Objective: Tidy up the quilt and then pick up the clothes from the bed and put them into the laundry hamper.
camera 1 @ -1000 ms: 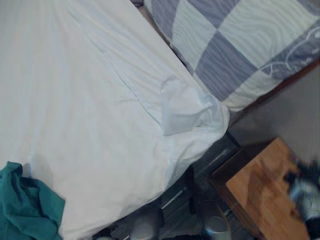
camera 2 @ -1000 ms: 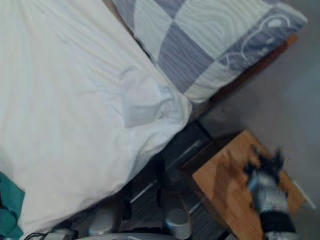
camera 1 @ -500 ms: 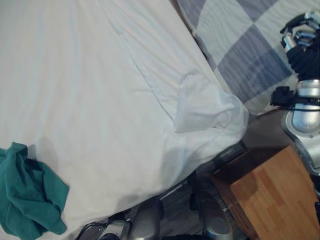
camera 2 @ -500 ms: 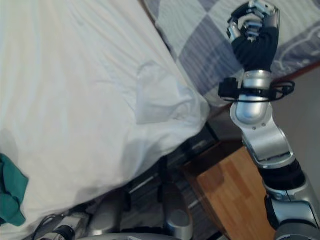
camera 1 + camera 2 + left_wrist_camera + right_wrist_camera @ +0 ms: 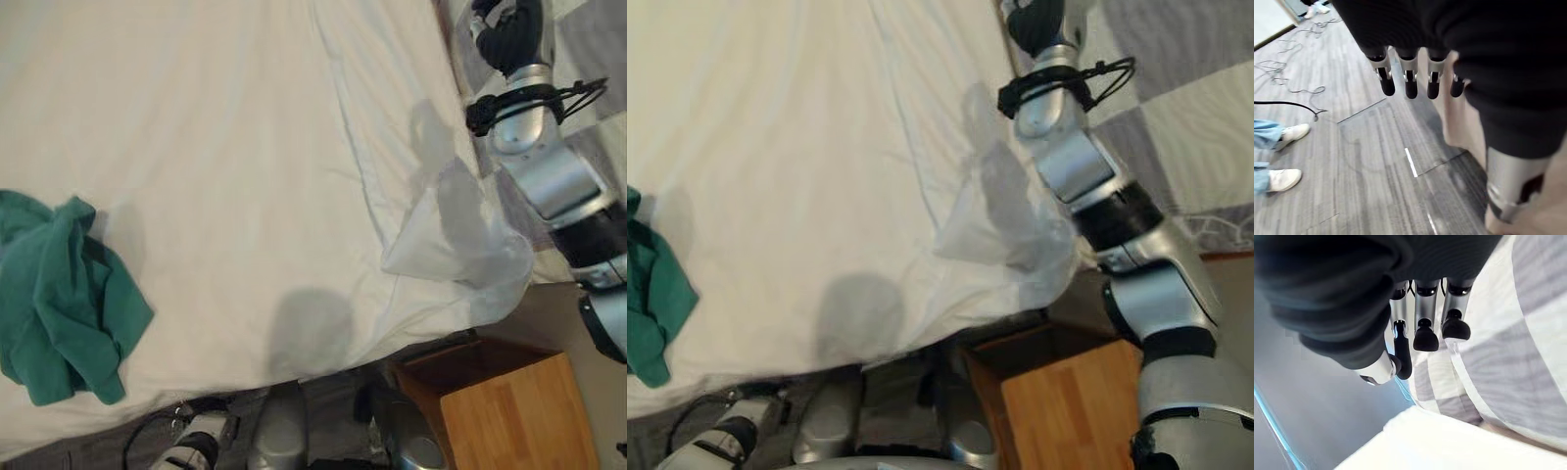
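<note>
A bed takes up most of the head views, covered by a white quilt that is spread fairly flat, with long creases running across it. The quilt's near corner is bunched and folded back on itself, hanging just past the mattress edge. On the side of that corner toward the robot's left, well apart from it and near the quilt's front edge, lies a crumpled teal garment, resting on the quilt with no hand touching it. Beyond the corner, at the head of the bed, sits a pillow checked in grey and pale squares. Just below the corner, on the floor side, stands a wooden nightstand.

The right hand is raised above the seam between quilt and pillow, its arm passing over the pillow, just right of the folded corner. In its wrist view the fingers are loosely curled, with the thumb lying close beside them and nothing between them; the checked pillow and the quilt's edge show past them.

The left hand hangs over grey plank floor, fingers relaxed and holding nothing. A person's 2 white shoes and jeans cuffs stand on that floor.
</note>
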You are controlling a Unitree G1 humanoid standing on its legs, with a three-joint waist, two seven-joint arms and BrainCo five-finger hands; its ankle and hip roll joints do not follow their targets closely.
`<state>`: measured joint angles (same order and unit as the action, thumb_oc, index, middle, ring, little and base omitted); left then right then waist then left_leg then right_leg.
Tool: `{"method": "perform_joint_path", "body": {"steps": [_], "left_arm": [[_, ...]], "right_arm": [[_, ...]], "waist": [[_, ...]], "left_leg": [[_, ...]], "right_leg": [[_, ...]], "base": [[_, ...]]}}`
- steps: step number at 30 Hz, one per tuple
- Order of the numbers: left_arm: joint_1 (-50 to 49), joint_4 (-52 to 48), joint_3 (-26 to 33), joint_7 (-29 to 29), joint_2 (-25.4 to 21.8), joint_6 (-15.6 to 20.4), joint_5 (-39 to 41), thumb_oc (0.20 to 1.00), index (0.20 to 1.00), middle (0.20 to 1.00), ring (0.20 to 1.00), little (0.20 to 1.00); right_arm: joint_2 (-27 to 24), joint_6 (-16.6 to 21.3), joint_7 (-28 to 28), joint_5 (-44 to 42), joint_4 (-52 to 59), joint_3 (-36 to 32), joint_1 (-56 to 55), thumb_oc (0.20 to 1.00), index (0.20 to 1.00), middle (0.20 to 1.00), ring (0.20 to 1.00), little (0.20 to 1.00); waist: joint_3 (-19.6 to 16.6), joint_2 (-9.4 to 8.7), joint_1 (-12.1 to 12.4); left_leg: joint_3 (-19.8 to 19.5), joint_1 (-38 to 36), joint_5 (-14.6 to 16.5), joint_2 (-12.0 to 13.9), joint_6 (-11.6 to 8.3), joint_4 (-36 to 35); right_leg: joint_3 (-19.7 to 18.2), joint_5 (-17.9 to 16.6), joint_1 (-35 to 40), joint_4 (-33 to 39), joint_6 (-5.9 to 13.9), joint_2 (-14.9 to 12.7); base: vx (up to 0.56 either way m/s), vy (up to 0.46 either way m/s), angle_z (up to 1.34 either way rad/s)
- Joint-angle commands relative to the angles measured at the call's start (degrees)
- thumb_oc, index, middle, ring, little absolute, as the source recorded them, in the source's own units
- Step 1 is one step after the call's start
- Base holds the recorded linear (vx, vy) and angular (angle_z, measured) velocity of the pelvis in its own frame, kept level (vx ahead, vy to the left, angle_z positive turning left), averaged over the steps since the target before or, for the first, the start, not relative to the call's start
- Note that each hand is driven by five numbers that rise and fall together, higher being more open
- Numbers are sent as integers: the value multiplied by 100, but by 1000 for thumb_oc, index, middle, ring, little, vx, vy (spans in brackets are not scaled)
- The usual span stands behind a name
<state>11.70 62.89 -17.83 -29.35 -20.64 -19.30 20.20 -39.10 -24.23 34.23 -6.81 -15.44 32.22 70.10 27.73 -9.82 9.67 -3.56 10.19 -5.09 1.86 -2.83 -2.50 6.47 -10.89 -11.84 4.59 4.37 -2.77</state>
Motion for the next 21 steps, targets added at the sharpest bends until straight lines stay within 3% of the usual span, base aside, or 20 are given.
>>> {"method": "perform_joint_path", "body": {"steps": [1,3,8,12,14,17,18,20,21], "left_arm": [[-326,42,-142,73,-98,-153,195,1000,1000,1000,1000,1000],[-456,-76,-97,188,-104,55,385,1000,1000,1000,1000,1000],[-458,-385,-196,257,-195,212,-17,1000,1000,1000,1000,1000],[-540,-519,-274,382,-175,247,-124,1000,1000,1000,1000,1000],[-697,-511,-282,406,-53,391,-272,1000,1000,1000,1000,1000],[-750,-547,-254,357,139,565,-374,1000,1000,1000,1000,1000],[-738,-619,-244,315,227,603,-490,1000,1000,1000,1000,1000],[-723,-643,-245,298,242,614,-568,1000,1000,1000,1000,1000],[-704,-642,-212,287,243,644,-617,1000,1000,1000,1000,1000]], "right_arm": [[-412,-45,562,2,-369,180,678,200,200,200,200,200],[-408,-73,732,-220,-987,255,793,200,200,200,200,200],[-142,68,1047,-971,-1812,228,839,200,200,200,200,200],[-18,261,1278,-1797,-1825,41,685,200,200,200,200,200],[314,473,1255,-2240,-1418,-547,-149,200,200,200,200,200],[600,286,1027,-2043,-580,-979,-1332,200,200,200,200,200],[655,34,695,-1435,-48,-1137,-2052,200,200,200,200,200],[637,-83,483,-1163,212,-1177,-2375,200,200,200,200,200],[547,-265,88,-717,536,-1213,-2778,200,200,200,200,200]], "waist": [[129,119,183],[206,152,306],[207,237,426],[207,302,419],[207,337,305],[207,382,82],[207,405,-93],[207,407,-169],[207,410,-285]], "left_leg": [[48,248,634,-107,62,47],[-7,447,665,-127,50,181],[-125,1031,664,-161,40,439],[-115,1095,639,-164,43,381],[-71,986,683,-194,70,317],[29,871,739,-228,138,321],[111,786,786,-244,176,353],[155,761,808,-240,182,382],[219,698,843,-229,192,411]], "right_leg": [[-68,632,191,-250,598,-538],[52,647,56,-311,603,-577],[186,620,-348,-389,601,-629],[226,602,-430,-358,584,-624],[177,627,-447,-395,574,-623],[28,658,-478,-487,539,-636],[-77,674,-461,-533,543,-648],[-108,679,-463,-566,551,-655],[-168,685,-439,-597,564,-655]], "base": [[-6,-52,33],[17,-121,31],[-14,-88,19],[-15,17,2],[-39,171,2],[-80,280,-13],[-84,243,-20],[-76,187,-29],[-84,181,-33]]}}
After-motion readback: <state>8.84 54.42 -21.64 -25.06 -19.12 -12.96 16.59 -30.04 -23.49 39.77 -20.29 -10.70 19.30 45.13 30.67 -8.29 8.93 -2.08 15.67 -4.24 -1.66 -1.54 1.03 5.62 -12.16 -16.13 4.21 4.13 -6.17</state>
